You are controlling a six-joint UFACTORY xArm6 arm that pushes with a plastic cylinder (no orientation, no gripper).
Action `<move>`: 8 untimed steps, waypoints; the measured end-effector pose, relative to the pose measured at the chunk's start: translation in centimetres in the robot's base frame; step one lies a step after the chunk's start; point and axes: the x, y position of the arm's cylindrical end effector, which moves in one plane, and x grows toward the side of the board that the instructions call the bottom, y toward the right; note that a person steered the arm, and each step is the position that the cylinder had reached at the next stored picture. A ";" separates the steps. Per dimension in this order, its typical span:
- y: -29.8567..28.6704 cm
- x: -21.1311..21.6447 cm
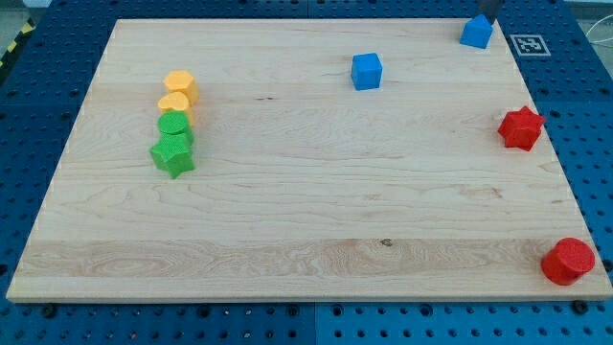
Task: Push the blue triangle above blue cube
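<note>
The blue triangle [476, 33] sits near the board's top right corner. The blue cube [366, 71] stands to its left and a little lower, in the upper middle of the board. My tip [488, 16] shows as a dark rod end at the view's top edge, right behind the blue triangle's upper right side, touching or nearly touching it.
Two yellow blocks [179, 86] [175, 104], a green round block [175, 126] and a green star [172, 153] form a column at the left. A red star [521, 127] lies at the right edge and a red round block [568, 261] at the bottom right. A white marker tag [527, 44] lies beyond the board's top right corner.
</note>
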 end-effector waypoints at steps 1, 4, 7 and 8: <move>0.0 2.0; -4.4 4.6; -7.0 5.5; -8.8 5.5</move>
